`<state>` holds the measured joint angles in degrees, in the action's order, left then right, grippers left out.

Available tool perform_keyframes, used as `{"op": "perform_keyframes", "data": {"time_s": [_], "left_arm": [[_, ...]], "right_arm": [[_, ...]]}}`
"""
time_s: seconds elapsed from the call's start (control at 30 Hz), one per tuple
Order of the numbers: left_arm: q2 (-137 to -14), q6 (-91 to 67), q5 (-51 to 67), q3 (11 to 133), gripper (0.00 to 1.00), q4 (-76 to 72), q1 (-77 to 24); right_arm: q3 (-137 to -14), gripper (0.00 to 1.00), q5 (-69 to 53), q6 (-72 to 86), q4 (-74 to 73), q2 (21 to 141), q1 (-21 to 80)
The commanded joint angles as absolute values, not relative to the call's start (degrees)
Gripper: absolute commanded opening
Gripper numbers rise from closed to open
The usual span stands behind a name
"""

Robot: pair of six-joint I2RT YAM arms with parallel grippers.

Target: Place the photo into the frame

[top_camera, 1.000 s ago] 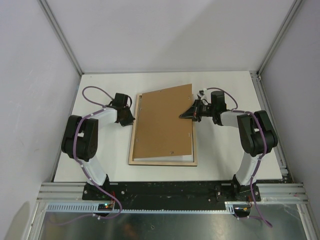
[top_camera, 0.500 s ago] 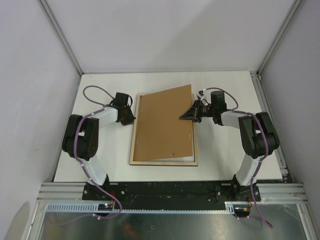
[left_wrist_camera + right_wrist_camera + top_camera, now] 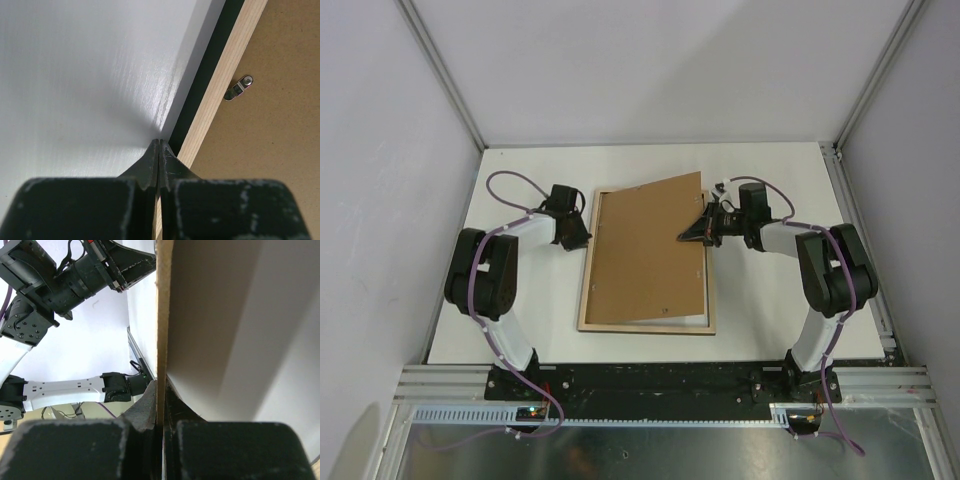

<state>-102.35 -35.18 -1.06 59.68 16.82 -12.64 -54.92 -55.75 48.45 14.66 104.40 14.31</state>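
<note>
The frame (image 3: 645, 326) lies face down on the white table (image 3: 760, 305), pale wood rails up. The brown backing board (image 3: 645, 250) rests skewed over it, its right side raised. My right gripper (image 3: 692, 233) is shut on the board's right edge (image 3: 163, 315), which sits between the jaws of that gripper (image 3: 161, 385). My left gripper (image 3: 583, 240) is shut and empty, its tip (image 3: 159, 142) on the table against the frame's left rail (image 3: 225, 75). The photo's printed face is hidden. A white strip (image 3: 665, 318) shows under the board; I cannot tell if it is the photo.
A small metal turn clip (image 3: 239, 88) sits on the board beside the frame's left rail. Grey enclosure walls (image 3: 380, 200) and aluminium posts (image 3: 865, 95) stand round the table. Both arm bases are on the black bar (image 3: 650, 380) at the near edge.
The right gripper has shifted the board's right edge slightly, so a little more of the frame's right inside shows. The left gripper has stayed at the left rail.
</note>
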Motion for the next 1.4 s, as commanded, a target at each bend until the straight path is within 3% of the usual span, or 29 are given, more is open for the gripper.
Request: {"op": "perform_keyframes", "data": {"time_s": [0.0, 0.57, 1.03, 1.37], "left_arm": [[-103.4, -35.9, -0.4, 61.1, 0.0, 16.4, -13.4], [-104.3, -35.9, -0.4, 61.4, 0.0, 16.1, -13.6], [-104.5, -36.0, -0.4, 61.6, 0.0, 16.1, -13.8], [-104.3, -35.5, -0.4, 61.1, 0.0, 16.0, -13.8]], "right_arm": [[-55.6, 0.0, -57.8, 48.9, 18.3, 103.7, 15.8], [-55.6, 0.01, -54.5, 45.1, 14.5, 105.1, 15.5], [-60.0, 0.39, -46.5, 36.0, 0.6, 103.7, 14.3], [-62.1, 0.5, -43.6, 31.7, -6.2, 103.1, 12.0]]}}
